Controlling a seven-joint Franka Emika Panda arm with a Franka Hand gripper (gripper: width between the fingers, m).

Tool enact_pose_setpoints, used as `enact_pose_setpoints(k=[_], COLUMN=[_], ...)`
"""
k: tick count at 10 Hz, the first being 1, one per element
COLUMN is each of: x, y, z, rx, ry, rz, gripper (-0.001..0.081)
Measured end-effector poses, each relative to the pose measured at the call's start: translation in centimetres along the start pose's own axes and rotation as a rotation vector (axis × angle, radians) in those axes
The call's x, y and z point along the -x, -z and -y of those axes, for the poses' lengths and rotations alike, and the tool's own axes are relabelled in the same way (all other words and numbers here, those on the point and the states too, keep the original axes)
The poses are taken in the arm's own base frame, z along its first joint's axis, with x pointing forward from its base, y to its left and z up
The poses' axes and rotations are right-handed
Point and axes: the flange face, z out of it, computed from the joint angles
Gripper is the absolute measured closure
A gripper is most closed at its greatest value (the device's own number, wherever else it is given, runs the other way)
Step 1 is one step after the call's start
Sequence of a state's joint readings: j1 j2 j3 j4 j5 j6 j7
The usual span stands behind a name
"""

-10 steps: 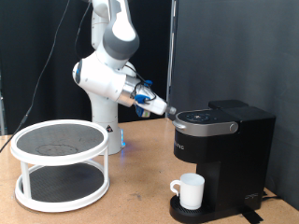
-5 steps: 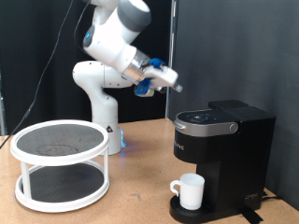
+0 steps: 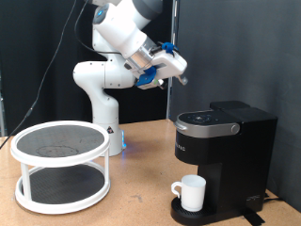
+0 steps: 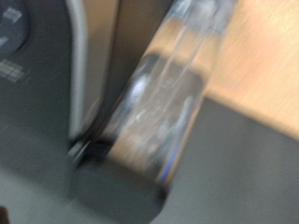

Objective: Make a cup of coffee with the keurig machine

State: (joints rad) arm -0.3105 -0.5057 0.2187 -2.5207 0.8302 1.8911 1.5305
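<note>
The black keurig machine stands at the exterior view's right with its lid down. The white cup sits on the drip tray under the spout, handle to the left. My gripper hangs in the air well above the machine's top, near its left edge, touching nothing. Nothing shows between its fingers. The wrist view is blurred; it shows the machine's dark top with its silver rim and a clear shiny part beside it.
A white two-tier round rack stands on the wooden table at the exterior view's left. The arm's white base rises behind it. A black curtain hangs behind the machine.
My gripper has risen from the left edge of the machine's lid to well above it and shifted slightly right. The cup and the machine have not moved.
</note>
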Motion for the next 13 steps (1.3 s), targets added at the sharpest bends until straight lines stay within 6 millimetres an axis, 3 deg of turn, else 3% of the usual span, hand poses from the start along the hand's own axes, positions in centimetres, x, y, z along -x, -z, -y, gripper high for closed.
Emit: enact_pose_setpoints(k=[2,5,13], x=[0.9,2.2,5.4], y=[-0.2,0.8,2.5], z=[-0.9,-2.0,-0.8], rx=[-0.035,-0.077,-0.073], ry=[0.106,0.186,0.135], rz=[-0.190,-0.283,-0.283], gripper=[0.0071,0.0071,0.0071])
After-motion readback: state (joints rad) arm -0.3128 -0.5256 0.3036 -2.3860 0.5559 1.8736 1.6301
